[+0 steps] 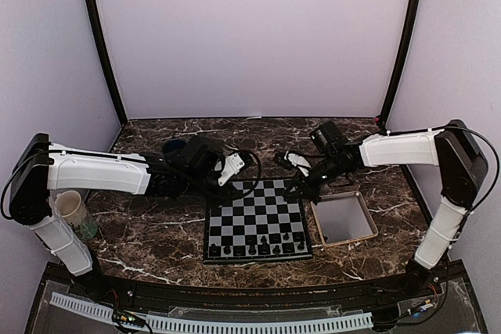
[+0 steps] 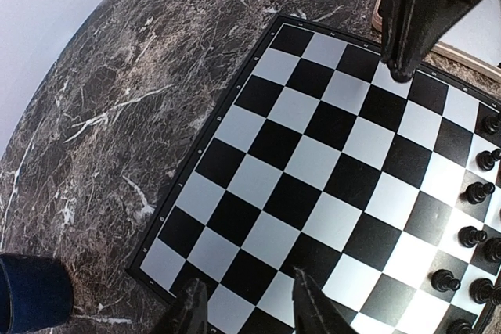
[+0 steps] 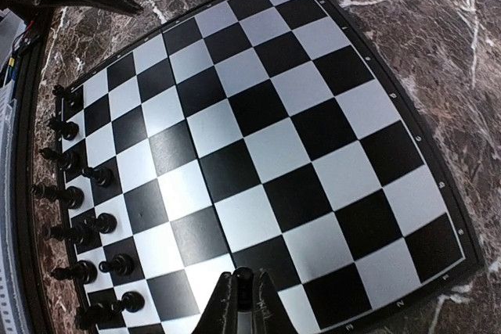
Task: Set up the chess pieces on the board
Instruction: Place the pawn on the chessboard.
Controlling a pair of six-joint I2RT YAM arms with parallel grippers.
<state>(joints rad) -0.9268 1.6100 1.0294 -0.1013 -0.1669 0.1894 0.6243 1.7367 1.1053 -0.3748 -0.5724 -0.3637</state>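
Note:
The board (image 1: 257,220) of black and pale squares lies in the middle of the table. Several tiny dark chess pieces (image 1: 258,249) stand in its two near rows; they also show in the left wrist view (image 2: 473,193) and the right wrist view (image 3: 74,217). My right gripper (image 3: 244,296) is shut on one dark chess piece (image 3: 244,278) and holds it above the board's far right part (image 1: 298,187). My left gripper (image 2: 249,303) is open and empty above the board's far left corner (image 1: 225,181). The right gripper's fingers (image 2: 401,44) show in the left wrist view.
A tan-rimmed square tray (image 1: 344,219) sits right of the board. A pale cup (image 1: 72,207) stands at the left by the left arm. A dark blue object (image 1: 174,146) sits behind the left gripper, also in the left wrist view (image 2: 31,295). Dark marble tabletop (image 1: 156,232) surrounds the board.

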